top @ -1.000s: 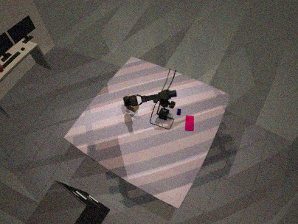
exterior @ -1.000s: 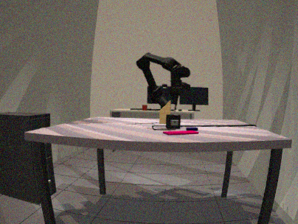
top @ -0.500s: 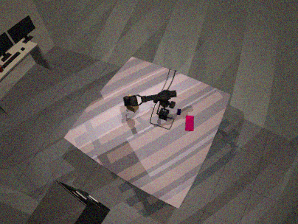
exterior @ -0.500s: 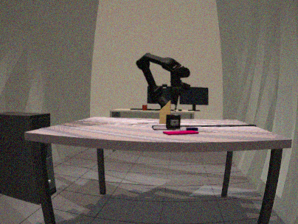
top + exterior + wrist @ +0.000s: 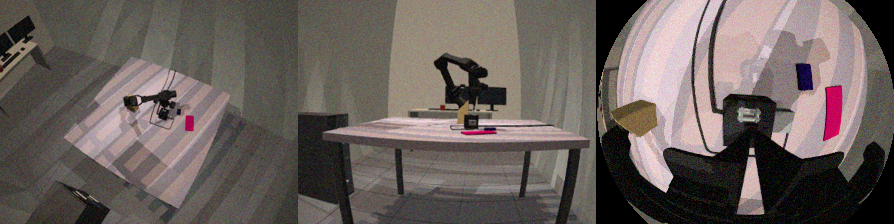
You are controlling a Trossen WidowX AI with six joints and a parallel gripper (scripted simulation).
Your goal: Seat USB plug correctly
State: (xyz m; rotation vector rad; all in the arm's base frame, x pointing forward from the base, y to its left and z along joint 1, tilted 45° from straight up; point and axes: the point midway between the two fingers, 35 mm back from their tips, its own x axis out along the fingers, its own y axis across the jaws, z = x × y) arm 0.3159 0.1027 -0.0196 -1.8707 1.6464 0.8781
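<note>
The black power cube (image 5: 163, 115) (image 5: 471, 123) (image 5: 732, 131) stands upright on the table. My gripper (image 5: 752, 134) points down over the cube, its fingertips nearly together at the near side of the cube's top in the wrist view. It is shut on the USB plug, whose dark body is hard to tell from the fingers. A silvery rectangular metal part (image 5: 748, 115) shows just beyond the fingertips, over the cube's top. I cannot tell whether it is the plug's shell or the socket, nor how deep or which way round the plug sits.
A thin black cable (image 5: 150, 117) (image 5: 693, 75) loops around the cube. A navy block (image 5: 178, 111) (image 5: 490, 129) (image 5: 804, 77) and a flat pink block (image 5: 189, 123) (image 5: 479, 133) (image 5: 833, 112) lie to the cube's right in the wrist view. A tan wedge (image 5: 463, 115) (image 5: 638, 118) stands left.
</note>
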